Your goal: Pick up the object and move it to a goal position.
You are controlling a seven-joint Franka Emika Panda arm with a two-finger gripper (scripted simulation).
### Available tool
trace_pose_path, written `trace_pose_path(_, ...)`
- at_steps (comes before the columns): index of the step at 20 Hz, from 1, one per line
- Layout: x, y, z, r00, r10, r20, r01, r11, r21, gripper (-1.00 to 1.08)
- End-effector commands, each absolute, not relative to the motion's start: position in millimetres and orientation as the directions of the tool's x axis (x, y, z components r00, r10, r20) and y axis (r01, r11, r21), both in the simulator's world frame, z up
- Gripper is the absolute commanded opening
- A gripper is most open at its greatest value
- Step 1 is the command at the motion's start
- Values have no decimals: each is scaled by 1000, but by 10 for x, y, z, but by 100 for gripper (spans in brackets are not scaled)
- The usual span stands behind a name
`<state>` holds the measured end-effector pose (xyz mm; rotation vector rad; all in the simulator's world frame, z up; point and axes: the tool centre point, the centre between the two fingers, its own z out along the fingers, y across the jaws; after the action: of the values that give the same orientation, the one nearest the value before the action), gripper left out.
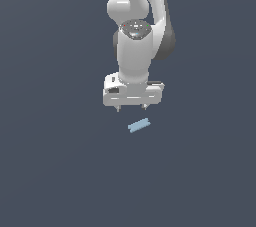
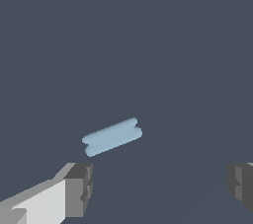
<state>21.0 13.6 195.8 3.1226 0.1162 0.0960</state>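
Note:
The object (image 1: pixel 139 125) is a small light-blue flat bar lying slightly tilted on the dark grey surface, just below the white arm's hand in the exterior view. My gripper (image 1: pixel 131 108) hangs above it and a little toward the exterior view's left, open, with nothing between its fingers. The wrist view shows the bar (image 2: pixel 112 137) lying apart from both dark fingertips (image 2: pixel 79 188), which stand wide apart, gripper (image 2: pixel 160 186) centre off the bar.
The white arm (image 1: pixel 137 31) rises from the hand to the frame's upper edge. A plain dark grey surface (image 1: pixel 60 161) surrounds the bar on every side.

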Motion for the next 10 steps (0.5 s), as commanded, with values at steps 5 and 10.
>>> trace_pose_path(5, 195, 131, 1919, 996, 76, 51, 76, -997, 12, 100)
trace_pose_path(10, 165, 119, 1839, 996, 79, 32, 79, -997, 1, 100)
